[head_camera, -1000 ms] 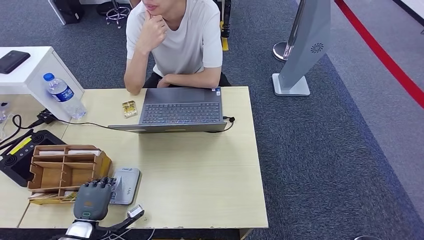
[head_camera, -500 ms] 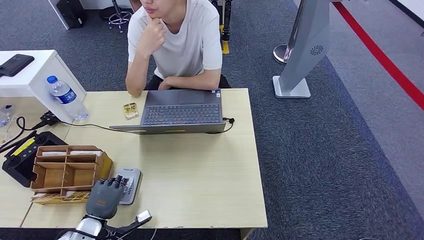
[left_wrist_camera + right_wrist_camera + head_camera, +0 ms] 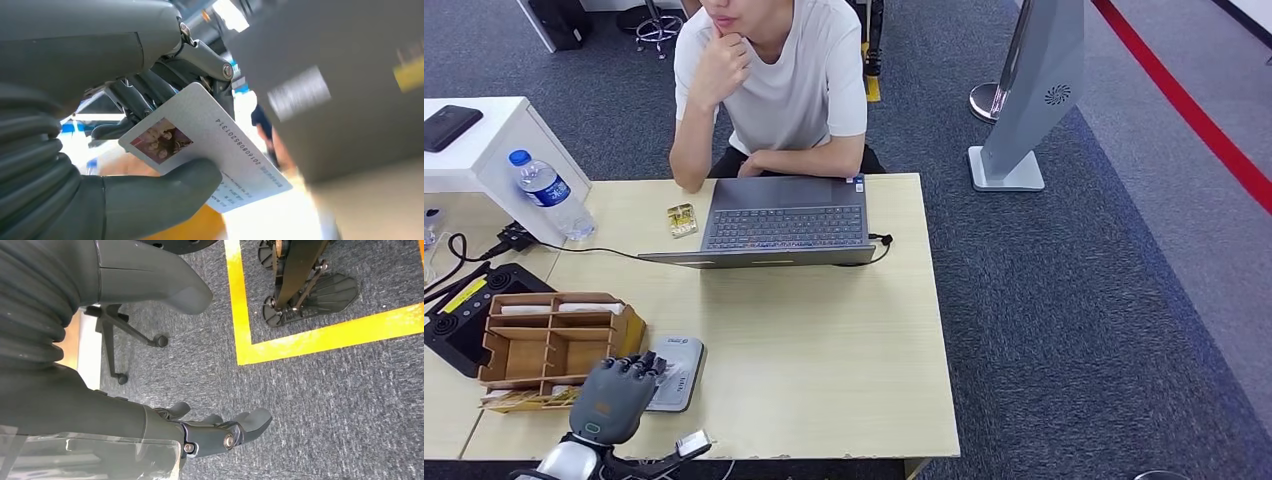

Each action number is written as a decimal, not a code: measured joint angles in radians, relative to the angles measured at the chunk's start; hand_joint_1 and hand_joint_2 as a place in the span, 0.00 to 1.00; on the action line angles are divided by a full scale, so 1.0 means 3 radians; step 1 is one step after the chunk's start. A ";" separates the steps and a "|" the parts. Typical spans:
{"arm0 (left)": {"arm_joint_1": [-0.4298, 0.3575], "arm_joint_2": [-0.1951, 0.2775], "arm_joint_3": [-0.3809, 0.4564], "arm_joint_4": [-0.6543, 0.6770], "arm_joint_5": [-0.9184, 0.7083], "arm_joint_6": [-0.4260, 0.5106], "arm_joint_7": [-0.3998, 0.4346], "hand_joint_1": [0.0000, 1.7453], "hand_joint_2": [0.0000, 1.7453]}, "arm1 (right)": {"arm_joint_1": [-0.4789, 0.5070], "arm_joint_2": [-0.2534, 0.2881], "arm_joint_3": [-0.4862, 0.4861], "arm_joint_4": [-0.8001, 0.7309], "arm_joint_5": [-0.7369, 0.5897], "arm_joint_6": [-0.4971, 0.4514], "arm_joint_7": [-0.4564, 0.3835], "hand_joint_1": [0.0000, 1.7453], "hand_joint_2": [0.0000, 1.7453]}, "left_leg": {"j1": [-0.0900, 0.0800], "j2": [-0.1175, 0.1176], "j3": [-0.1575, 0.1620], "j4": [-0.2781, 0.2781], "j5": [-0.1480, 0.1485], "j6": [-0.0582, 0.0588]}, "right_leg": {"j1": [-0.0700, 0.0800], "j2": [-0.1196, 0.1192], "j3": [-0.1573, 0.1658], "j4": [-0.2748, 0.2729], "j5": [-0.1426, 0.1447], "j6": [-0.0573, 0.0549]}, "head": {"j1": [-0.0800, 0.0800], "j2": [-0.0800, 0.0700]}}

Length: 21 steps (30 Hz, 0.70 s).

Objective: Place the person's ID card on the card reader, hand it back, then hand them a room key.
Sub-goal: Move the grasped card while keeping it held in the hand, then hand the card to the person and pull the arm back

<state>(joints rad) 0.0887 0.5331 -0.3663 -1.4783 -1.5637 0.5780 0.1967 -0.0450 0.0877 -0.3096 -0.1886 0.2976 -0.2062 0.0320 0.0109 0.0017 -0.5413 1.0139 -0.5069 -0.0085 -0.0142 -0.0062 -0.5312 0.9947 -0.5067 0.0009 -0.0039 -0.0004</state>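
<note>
Low in the lower left of the head view, the left hand (image 3: 611, 398) is hovering with its knuckles up, its dark fingers reaching over the near edge of the grey card reader (image 3: 678, 368), which is lying flat on the tabletop (image 3: 824, 340) just right of the wooden organizer (image 3: 549, 345). The left wrist view is giving us the close look: the ID card (image 3: 210, 145) is being pinched between the thick grey thumb and the darker fingers (image 3: 145, 97), photo side facing the camera, a printed number running along one edge. The card is tilted, and a blurred grey surface is filling the upper right of that picture; whether card and reader are touching, I cannot tell.

Across the tabletop, in the upper middle of the head view, a person (image 3: 774, 80) in a white T-shirt is sitting behind an open laptop (image 3: 774, 225), one hand raised to the chin, the other forearm resting at the far edge. A small yellowish card (image 3: 682, 219) is lying just left of the laptop. A water bottle (image 3: 549, 192) is standing at upper left, and a black controller (image 3: 459, 310) is sitting beside the organizer.

In the right wrist view, the right hand (image 3: 215, 432) is hanging over grey carpet, fingers loosely extended and apart, holding nothing.
</note>
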 joint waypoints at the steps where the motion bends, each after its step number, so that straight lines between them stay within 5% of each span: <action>1: 0.0032 -0.0033 0.0158 -0.0138 0.0023 0.0012 -0.0120 1.00 1.00 | 0.0000 0.0000 -0.0009 0.0000 0.0008 -0.0001 -0.0003 0.00 1.00 | 0.0000 0.0000 -0.0002 0.0001 0.0000 0.0000 | 0.0000 0.0000 -0.0002 0.0000 0.0000 0.0000 | 0.0000 0.0000; 9: 0.0141 -0.0213 0.1137 -0.0949 0.0327 0.0207 -0.0502 1.00 1.00 | 0.0001 0.0003 -0.0071 0.0001 0.0056 -0.0008 -0.0010 0.00 1.00 | 0.0001 0.0002 -0.0007 0.0002 -0.0001 0.0001 | 0.0002 0.0000 -0.0006 0.0000 0.0000 0.0000 | 0.0002 0.0000; 21: 0.0134 -0.0146 0.2078 -0.1313 0.0647 0.0068 -0.0774 1.00 1.00 | 0.0000 0.0025 -0.0085 0.0001 0.0116 -0.0026 -0.0008 0.00 1.00 | 0.0003 0.0002 -0.0010 0.0001 -0.0001 0.0001 | 0.0003 0.0000 -0.0009 0.0000 0.0000 0.0000 | 0.0002 0.0000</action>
<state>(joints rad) 0.1288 0.4893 0.2571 -1.8723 -1.3695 0.5983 -0.0354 -0.0450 0.0953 -0.3349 -0.1884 0.3323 -0.2141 0.0298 0.0116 0.0023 -0.5444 1.0142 -0.5072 -0.0081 -0.0133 -0.0063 -0.5338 0.9948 -0.5067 0.0008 -0.0032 -0.0004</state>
